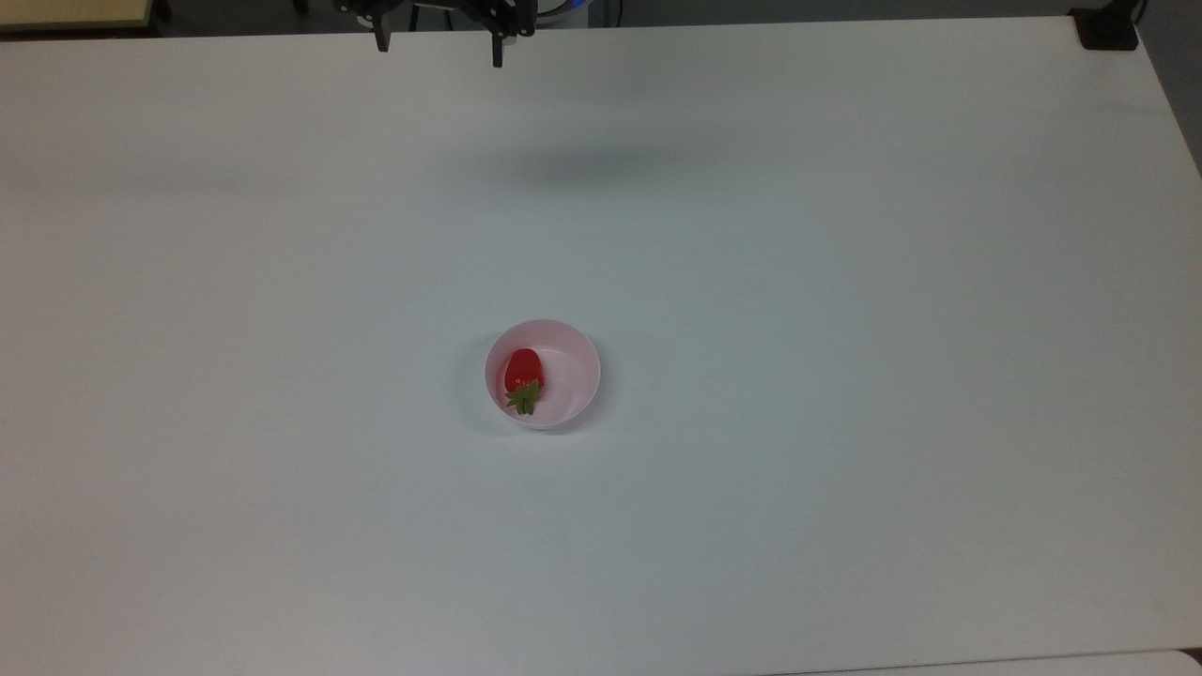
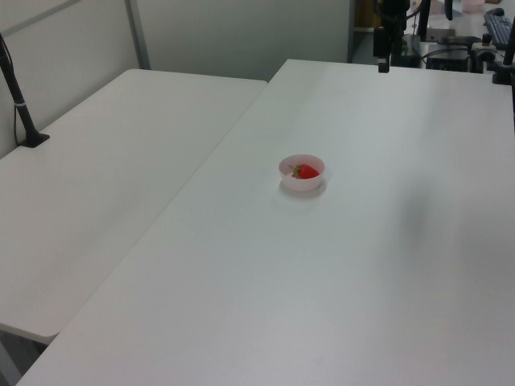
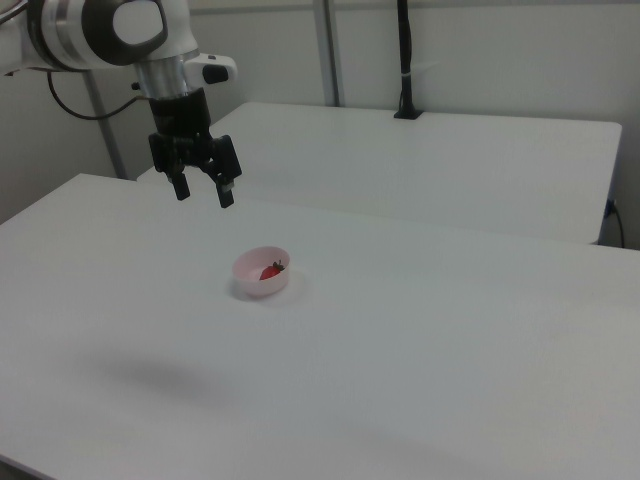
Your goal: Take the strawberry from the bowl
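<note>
Pink smooth plastic, your round bowl [image 1: 563,349] sits on the matte white bench [image 1: 845,376], well below and apart from the end effector [image 3: 201,193]. Inside lies the glossy red strawberry [image 1: 522,370], its spiky green cap partly hidden by the rim in the right view. Your end effector's black fingers [image 3: 227,190] hang spread apart, empty.

Strawberry [image 1: 523,372] lies in bowl [image 1: 575,394] (toward the top view's left).

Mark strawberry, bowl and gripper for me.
strawberry [image 1: 523,369], top view, red body.
bowl [image 1: 575,344], top view, pink rim.
gripper [image 3: 203,193], right view, midway between the open fingers.
</note>
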Controlling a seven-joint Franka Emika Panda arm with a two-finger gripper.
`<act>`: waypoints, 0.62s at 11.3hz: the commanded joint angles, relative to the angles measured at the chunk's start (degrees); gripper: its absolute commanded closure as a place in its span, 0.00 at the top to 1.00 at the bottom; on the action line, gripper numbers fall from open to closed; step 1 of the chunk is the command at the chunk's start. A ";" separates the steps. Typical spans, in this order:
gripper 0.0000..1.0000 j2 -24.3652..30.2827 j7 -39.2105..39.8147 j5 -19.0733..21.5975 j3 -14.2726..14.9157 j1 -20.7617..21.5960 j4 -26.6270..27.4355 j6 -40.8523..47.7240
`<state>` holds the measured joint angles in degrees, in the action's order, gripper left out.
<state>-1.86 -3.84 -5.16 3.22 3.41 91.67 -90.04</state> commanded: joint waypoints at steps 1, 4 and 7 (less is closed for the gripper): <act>1.00 0.28 1.03 1.12 0.29 -1.29 0.00 -0.67; 1.00 0.11 1.03 1.12 0.29 -1.12 0.00 -0.75; 1.00 -0.07 1.03 1.12 0.20 -0.95 0.09 -0.93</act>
<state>-1.87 -3.84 -5.15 3.23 2.27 91.66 -90.04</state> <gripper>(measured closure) 0.000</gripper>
